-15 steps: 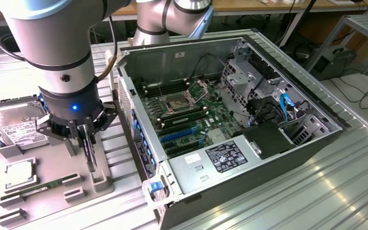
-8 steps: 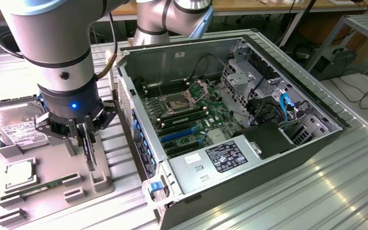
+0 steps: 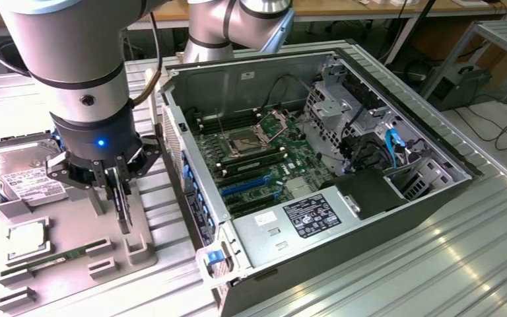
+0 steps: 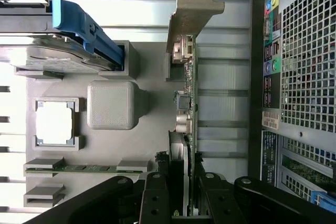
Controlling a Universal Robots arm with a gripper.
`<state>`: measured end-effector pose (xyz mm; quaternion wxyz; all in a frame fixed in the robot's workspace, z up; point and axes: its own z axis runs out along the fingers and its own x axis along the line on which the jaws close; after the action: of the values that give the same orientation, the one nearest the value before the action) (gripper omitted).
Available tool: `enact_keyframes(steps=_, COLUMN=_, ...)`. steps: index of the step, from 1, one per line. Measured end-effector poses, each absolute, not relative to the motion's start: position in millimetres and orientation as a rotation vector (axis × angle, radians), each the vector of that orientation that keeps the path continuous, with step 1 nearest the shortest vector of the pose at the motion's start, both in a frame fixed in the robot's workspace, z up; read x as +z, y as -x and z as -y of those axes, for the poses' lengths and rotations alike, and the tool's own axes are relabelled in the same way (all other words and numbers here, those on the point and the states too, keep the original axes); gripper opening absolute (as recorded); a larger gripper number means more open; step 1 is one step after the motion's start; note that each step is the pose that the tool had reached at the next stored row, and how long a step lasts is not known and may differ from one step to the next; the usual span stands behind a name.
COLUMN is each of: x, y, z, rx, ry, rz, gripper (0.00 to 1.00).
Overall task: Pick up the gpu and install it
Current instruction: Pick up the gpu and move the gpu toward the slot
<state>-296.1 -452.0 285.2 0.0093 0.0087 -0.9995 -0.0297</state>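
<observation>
The gpu (image 3: 124,212) stands on edge, a thin green card seen edge-on, over the grey fixture (image 3: 82,228) at the exterior view's left. My gripper (image 3: 118,191) comes down on it from above, its black fingers (image 4: 157,198) pressed against both faces of the card, shut on it. In the wrist view the gpu (image 4: 187,98) runs away from my gripper (image 4: 185,205), with its silver bracket (image 4: 191,9) at the far end. Whether the card's lower edge still rests in the fixture I cannot tell. The open computer case (image 3: 236,82) lies beside it, motherboard with blue slots (image 3: 245,186) exposed.
On the fixture lie a silver hard drive (image 3: 24,175) with a blue handle (image 4: 79,30), a square processor (image 3: 26,239) and a narrow RAM stick (image 3: 55,259). The case's perforated rear panel (image 4: 304,77) is close beside the card. Cables and a drive cage (image 3: 385,145) crowd the case's far side.
</observation>
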Motion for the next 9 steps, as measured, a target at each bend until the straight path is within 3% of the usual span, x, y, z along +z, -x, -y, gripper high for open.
enact_keyframes(steps=9, x=291.7, y=296.1, z=452.2, rx=-0.100, ry=-0.027, rz=3.121, gripper=0.27)
